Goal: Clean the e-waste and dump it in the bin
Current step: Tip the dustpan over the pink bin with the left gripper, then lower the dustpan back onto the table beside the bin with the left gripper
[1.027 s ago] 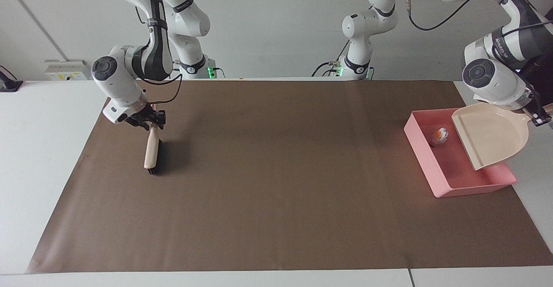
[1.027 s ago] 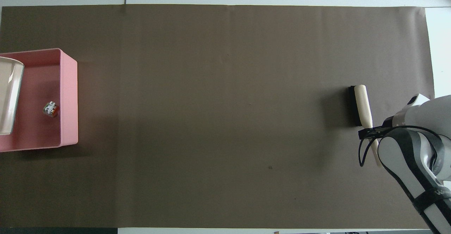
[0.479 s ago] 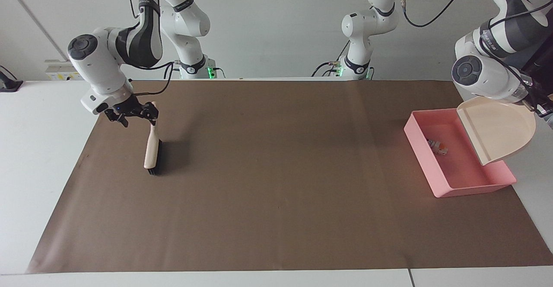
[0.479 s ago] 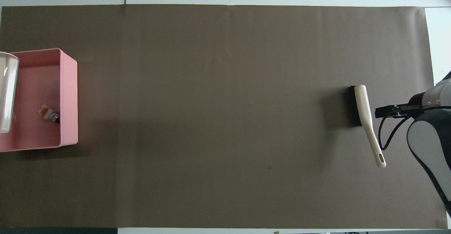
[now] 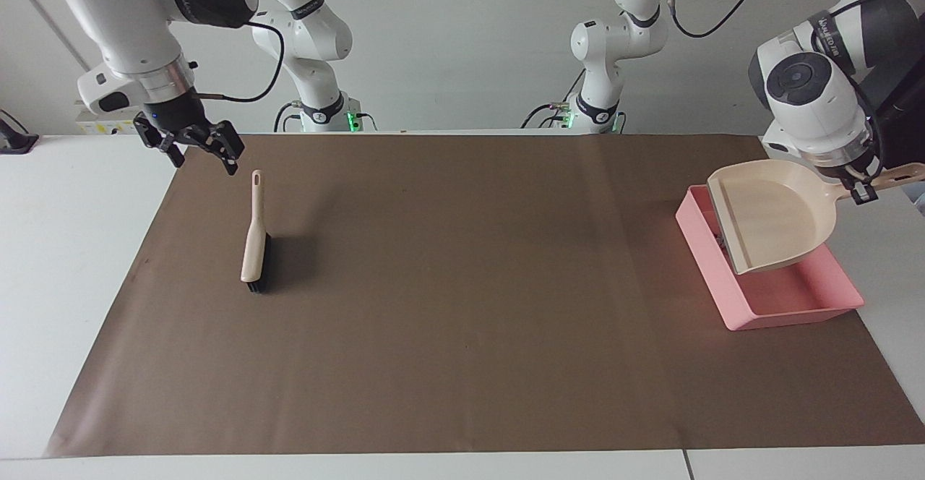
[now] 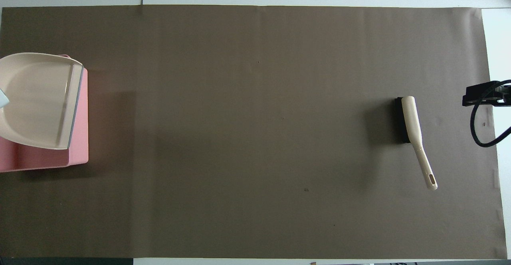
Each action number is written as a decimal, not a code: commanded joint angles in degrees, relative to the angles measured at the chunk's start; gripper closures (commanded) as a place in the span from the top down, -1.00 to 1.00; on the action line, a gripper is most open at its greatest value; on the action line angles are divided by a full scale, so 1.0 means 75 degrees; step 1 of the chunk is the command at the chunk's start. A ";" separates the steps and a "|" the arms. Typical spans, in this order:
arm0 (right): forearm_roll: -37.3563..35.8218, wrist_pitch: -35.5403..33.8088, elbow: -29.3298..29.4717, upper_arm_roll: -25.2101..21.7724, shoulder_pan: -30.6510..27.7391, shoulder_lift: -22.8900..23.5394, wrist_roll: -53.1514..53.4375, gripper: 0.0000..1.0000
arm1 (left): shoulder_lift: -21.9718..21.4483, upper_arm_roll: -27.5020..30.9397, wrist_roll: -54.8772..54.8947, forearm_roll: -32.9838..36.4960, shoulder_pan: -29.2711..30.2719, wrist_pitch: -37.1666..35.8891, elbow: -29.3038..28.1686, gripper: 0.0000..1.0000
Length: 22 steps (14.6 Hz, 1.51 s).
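The pink bin (image 5: 784, 305) stands at the left arm's end of the table, also in the overhead view (image 6: 78, 137). My left gripper (image 5: 860, 191) is shut on the handle of the beige dustpan (image 5: 773, 223) and holds it roughly level over the bin. In the overhead view the dustpan (image 6: 36, 101) covers most of the bin. The e-waste is hidden under the dustpan. My right gripper (image 5: 204, 160) is open and empty, up in the air over the mat's edge at the right arm's end, apart from the brush (image 5: 253, 249).
The beige brush with black bristles (image 6: 413, 125) lies on the brown mat (image 5: 462, 321), handle pointing toward the robots. The right gripper (image 6: 477, 97) shows at the overhead view's edge. White table borders the mat.
My right gripper let go of the brush handle, rose and drew away toward the table's end. My left gripper tipped the dustpan back to level over the bin, covering the e-waste.
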 commanded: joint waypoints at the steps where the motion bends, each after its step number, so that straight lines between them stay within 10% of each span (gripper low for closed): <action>1: -0.0124 -0.0670 0.0976 -0.0121 0.0202 0.0636 0.0145 1.00 | -0.0021 0.0084 -0.0306 -0.0922 -0.0737 -0.0150 -0.0476 -1.00; 15: -0.0054 -0.0787 0.0752 -0.1658 0.1657 0.0553 0.0075 1.00 | 0.1058 0.0084 -0.4023 -0.1781 -0.3107 0.0870 -0.1872 -1.00; 19: -0.0043 -0.0787 0.0529 -0.1576 0.1458 0.0424 -0.0007 1.00 | 0.0999 0.0072 -0.4023 -0.1781 -0.3119 0.0812 -0.1861 -0.17; 22: -0.0054 -0.0810 0.0529 -0.1575 0.1539 0.0401 -0.0007 1.00 | 0.0707 0.0084 -0.4012 -0.1816 -0.3072 0.0671 -0.1872 0.07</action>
